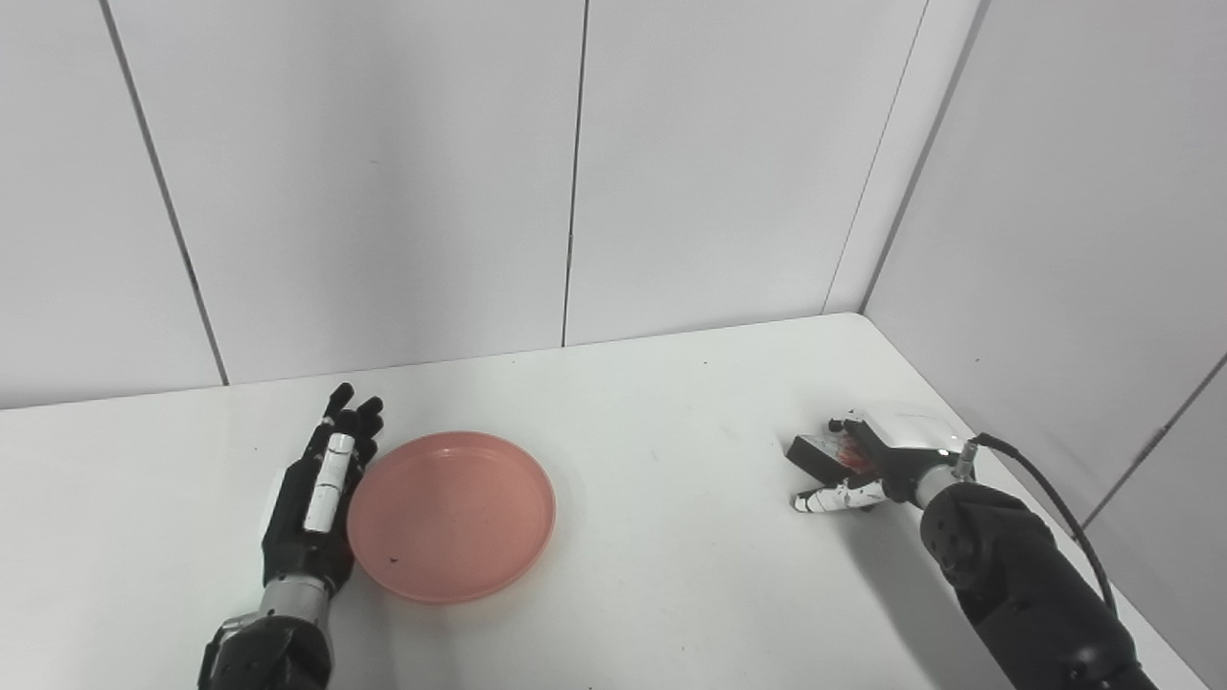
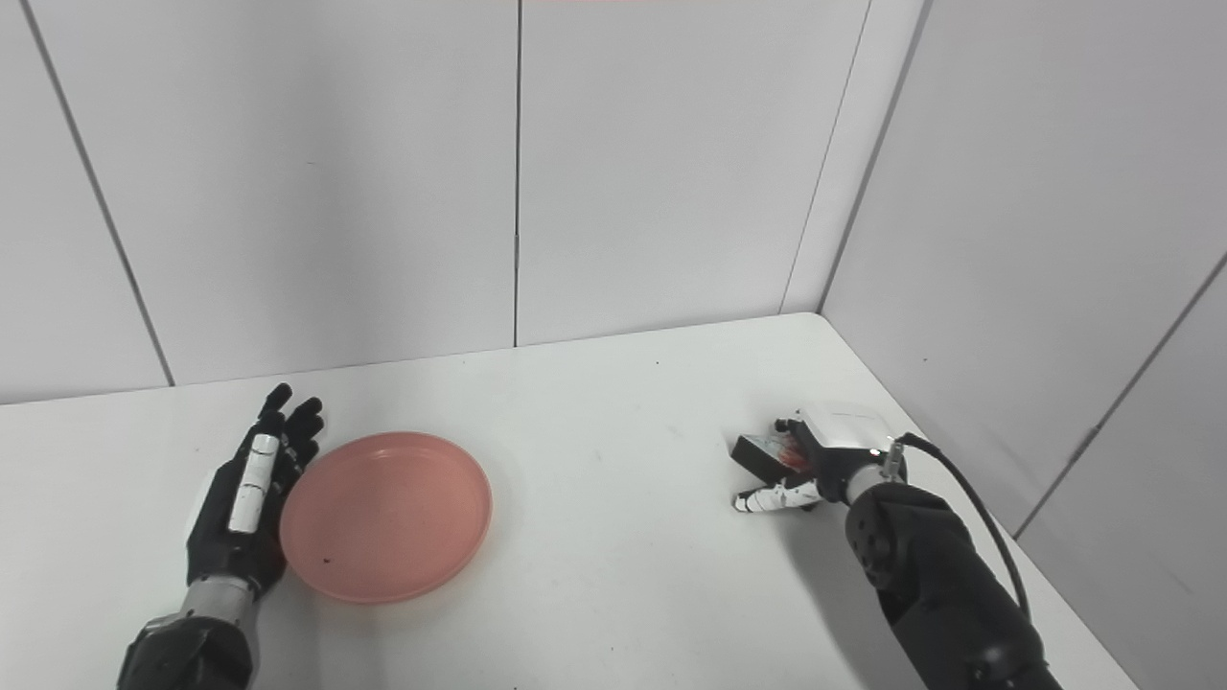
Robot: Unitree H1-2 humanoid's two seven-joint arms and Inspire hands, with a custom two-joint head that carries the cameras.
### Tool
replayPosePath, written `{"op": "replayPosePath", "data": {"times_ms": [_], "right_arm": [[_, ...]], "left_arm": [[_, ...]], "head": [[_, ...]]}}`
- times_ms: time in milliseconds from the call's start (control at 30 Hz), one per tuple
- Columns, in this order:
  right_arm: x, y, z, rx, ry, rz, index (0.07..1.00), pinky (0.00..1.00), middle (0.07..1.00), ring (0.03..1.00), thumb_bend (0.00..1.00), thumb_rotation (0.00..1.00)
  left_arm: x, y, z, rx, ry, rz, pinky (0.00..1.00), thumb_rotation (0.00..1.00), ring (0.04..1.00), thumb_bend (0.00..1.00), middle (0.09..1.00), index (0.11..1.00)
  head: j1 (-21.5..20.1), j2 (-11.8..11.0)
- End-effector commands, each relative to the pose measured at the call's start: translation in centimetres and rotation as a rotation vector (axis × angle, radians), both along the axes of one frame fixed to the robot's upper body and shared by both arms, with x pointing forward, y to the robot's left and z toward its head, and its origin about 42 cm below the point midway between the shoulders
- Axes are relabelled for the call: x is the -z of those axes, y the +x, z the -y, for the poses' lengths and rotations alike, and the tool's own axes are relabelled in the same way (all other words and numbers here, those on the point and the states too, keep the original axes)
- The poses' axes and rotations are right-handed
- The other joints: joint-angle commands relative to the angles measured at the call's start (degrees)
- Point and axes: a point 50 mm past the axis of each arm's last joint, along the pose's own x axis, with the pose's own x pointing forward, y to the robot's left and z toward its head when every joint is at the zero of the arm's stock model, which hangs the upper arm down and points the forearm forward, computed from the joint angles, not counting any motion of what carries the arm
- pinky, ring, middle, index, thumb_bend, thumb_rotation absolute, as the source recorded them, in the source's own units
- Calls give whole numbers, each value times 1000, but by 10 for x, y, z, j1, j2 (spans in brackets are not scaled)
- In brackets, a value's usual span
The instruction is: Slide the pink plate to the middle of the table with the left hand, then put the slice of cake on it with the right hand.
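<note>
- Left hand (image 1: 321,508), fingers straight and holding nothing, touches the stiff pink plate (image 1: 451,515) at lower left; the rim suits pushing.
- Right hand (image 1: 858,470) fingers wrap the soft, crushable cake slice (image 1: 824,452) at right.

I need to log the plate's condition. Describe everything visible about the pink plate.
The plate is round, shallow and salmon pink, with a low raised rim and a matte, plastic-looking surface. It lies flat and upright on the white table, left of the middle. It is empty except for a tiny dark speck near its front. The left robot hand, fingers stretched out, lies along its left edge, seemingly touching the rim. Nothing else is near it.
</note>
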Motion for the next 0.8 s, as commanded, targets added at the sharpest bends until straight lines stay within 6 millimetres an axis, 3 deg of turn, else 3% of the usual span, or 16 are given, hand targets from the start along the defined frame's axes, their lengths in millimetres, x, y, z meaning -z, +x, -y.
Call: {"op": "replayPosePath", "data": {"times_ms": [0,167,200,267,300,367,433,567,767], "right_arm": [[-29,6,10,-4,-47,90,845,1000,940,959,1000,659],[-24,3,11,-31,-33,154,820,933,899,921,1000,634],[-23,2,11,-36,-17,195,794,814,858,873,1000,597],[-21,2,10,-41,14,261,759,699,807,801,1000,541],[-21,2,9,-43,26,283,719,558,738,672,969,463],[-21,2,8,-49,43,310,684,465,676,567,931,381],[-23,2,6,-49,50,312,669,446,654,539,917,347],[-30,1,3,-31,68,279,607,368,561,450,886,185],[-42,-3,1,-3,42,189,583,381,534,460,867,62]], "left_arm": [[31,-12,-1,5,9,-131,988,721,939,916,901,939],[32,-12,-1,12,12,-133,987,723,942,923,907,944],[32,-12,-1,14,11,-133,984,724,940,919,908,944],[31,-12,-1,16,8,-135,991,723,941,911,914,946],[31,-13,-1,16,7,-136,993,722,940,893,917,946],[32,-13,-2,20,2,-136,999,718,944,885,922,948],[32,-13,-2,24,-4,-136,1000,714,946,887,923,948],[33,-13,-2,24,4,-139,997,720,943,890,919,945],[32,-13,-1,28,-6,-141,1000,716,947,906,921,944]], "head": [[0,1],[1,3],[2,3],[1,4],[1,4],[1,5],[1,5],[1,5],[1,7]]}}
